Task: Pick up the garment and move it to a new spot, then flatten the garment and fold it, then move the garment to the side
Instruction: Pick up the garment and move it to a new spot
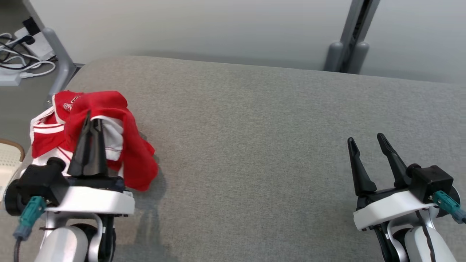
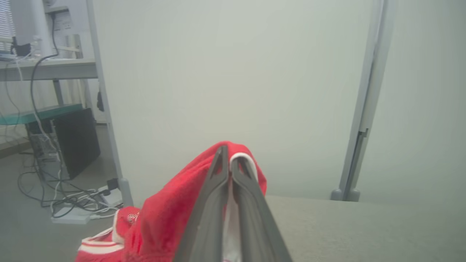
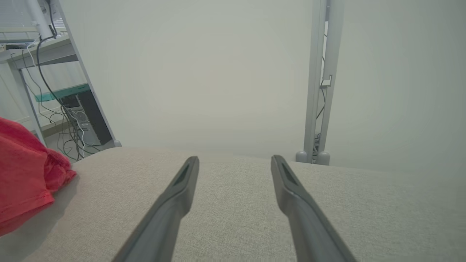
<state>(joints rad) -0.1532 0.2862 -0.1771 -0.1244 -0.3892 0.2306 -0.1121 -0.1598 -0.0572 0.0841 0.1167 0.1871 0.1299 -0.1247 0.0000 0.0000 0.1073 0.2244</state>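
garment (image 1: pixel 105 109): red, white stripes | surface (image 1: pixel 255 145): grey | claw fingers (image 1: pixel 358 167): black

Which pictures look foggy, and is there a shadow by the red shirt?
Head view: sharp, with a soft shadow on the grey surface beside the red shirt. Left wrist view: hazy and pale, the left hand blurry up close. Right wrist view: milky, the wall washed out.

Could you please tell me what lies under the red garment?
The grey surface extends under the garment. The left gripper, shut, pinches a fold from below. Whatever sits directly beneath the bunched cloth is covered.
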